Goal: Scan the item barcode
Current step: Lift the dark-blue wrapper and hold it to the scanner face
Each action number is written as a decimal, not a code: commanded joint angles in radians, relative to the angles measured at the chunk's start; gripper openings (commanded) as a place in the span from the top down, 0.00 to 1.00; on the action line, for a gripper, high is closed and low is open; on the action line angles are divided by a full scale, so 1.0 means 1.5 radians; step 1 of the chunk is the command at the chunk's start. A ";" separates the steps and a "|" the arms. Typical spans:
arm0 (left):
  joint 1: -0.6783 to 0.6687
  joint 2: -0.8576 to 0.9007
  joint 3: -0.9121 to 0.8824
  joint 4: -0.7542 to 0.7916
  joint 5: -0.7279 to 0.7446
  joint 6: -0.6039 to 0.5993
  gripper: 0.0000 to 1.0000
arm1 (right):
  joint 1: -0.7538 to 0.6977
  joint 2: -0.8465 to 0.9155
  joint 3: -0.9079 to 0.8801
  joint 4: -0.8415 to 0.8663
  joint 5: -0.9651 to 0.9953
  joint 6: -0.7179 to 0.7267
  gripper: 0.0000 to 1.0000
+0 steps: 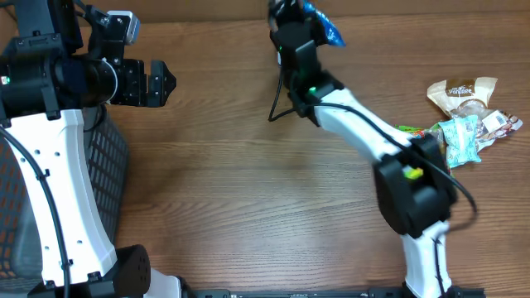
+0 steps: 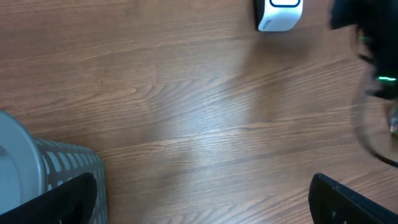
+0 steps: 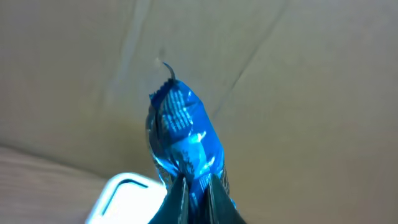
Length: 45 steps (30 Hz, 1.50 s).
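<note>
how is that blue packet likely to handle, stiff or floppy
Probably floppy: the blue packet shows creased foil above the right gripper. Likely light: a pinch at one end holds it. Its glossy film may slip.

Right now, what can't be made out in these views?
Barcode on the packet: blurred in right wrist view; overhead, too small and partly behind the right gripper.
Scanner: cut by the top edge in left wrist view, by the bottom edge in right wrist view.
Snack pile: overhead only, labels too small, partly under the right arm.
</note>
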 commanded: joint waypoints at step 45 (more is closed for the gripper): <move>-0.001 0.000 0.010 0.001 0.007 0.005 0.01 | -0.050 0.116 0.007 0.112 -0.118 -0.463 0.96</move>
